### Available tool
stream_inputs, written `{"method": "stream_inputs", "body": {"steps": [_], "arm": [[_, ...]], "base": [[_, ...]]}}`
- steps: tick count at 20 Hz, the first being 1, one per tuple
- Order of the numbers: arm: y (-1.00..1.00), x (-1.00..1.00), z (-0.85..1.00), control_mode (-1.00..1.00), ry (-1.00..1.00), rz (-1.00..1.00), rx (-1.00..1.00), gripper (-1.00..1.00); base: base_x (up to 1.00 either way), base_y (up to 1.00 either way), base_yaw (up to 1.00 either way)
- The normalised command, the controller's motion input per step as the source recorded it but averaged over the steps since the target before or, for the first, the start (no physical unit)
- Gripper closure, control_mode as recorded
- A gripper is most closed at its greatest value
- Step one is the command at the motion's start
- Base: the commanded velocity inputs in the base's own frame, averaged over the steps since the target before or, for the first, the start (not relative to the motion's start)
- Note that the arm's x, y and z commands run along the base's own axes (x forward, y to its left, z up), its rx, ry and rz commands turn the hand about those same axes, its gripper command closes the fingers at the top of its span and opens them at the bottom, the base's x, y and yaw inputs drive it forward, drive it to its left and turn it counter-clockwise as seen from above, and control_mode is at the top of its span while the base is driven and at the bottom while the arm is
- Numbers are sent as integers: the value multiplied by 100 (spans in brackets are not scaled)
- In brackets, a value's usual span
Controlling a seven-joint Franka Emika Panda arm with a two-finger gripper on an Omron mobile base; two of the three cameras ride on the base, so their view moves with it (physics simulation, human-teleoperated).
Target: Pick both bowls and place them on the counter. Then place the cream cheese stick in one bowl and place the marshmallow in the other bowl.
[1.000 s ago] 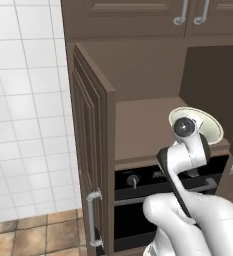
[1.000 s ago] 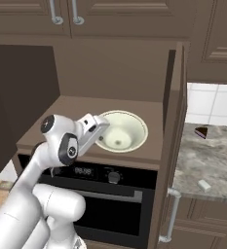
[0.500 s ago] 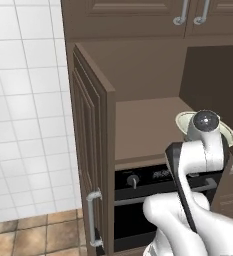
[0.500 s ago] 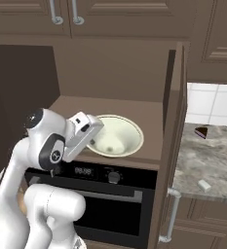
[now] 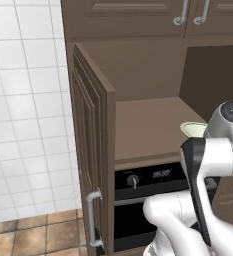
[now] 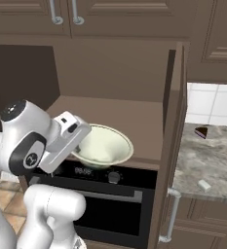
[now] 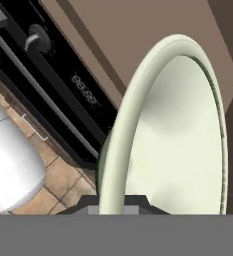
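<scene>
The cream bowl [image 6: 103,146] is clamped by its near rim in the narrowly closed gripper [image 6: 79,141], held just above the shelf [image 6: 134,121] front edge, with the oven [image 6: 110,194] below the hand

both base views look forward and down from behind the arm, left and right, sharing the open cabinet shelf [image 5: 153,125] and oven [image 6: 105,194]. the hand view looks close along the cream bowl [image 7: 178,130].
</scene>
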Motion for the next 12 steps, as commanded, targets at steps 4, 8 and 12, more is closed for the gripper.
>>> {"method": "stream_inputs", "body": {"steps": [4,8,12], "arm": [[52,-43,-37,-100,0,6,-6,100],[60,-35,-34,-100,0,6,-8,100],[63,-12,-30,-100,0,4,-9,100]], "base": [[0,0,0],[0,0,0],[0,0,0]]}}
